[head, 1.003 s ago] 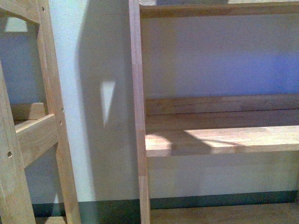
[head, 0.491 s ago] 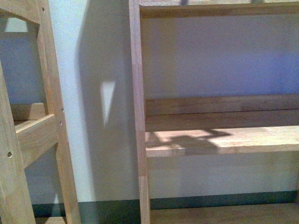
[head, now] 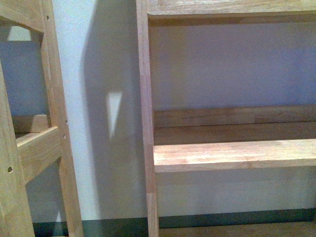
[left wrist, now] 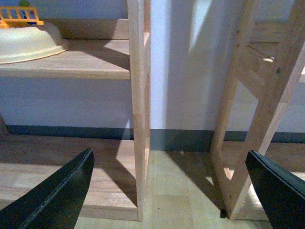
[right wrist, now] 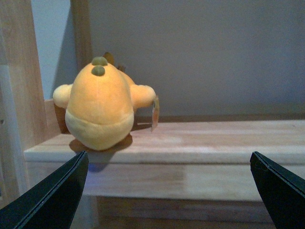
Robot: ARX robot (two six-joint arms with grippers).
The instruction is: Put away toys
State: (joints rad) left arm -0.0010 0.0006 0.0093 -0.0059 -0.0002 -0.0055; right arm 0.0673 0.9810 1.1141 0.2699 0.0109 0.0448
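An orange-yellow plush toy point(right wrist: 101, 106) sits on a wooden shelf board point(right wrist: 200, 138) in the right wrist view, close to the shelf's upright post point(right wrist: 21, 95), with a small tag hanging at its side. My right gripper point(right wrist: 169, 191) is open, level with the shelf's front edge and apart from the toy, nothing between its black fingers point(right wrist: 52, 200). My left gripper point(left wrist: 169, 191) is open too, over the wooden floor between two shelf units. Neither arm nor the toy shows in the front view.
The front view faces a wooden shelf unit point(head: 232, 153) with an upright post point(head: 144, 118) and a slanted wooden frame point(head: 44, 143) at the left. In the left wrist view a cream bowl point(left wrist: 26, 43) with a yellow toy fence point(left wrist: 19, 16) stands on a shelf.
The arm's shadow that lay across the middle shelf board in the front view has gone. The view itself has shifted slightly, the shelves sitting a bit lower in the picture.
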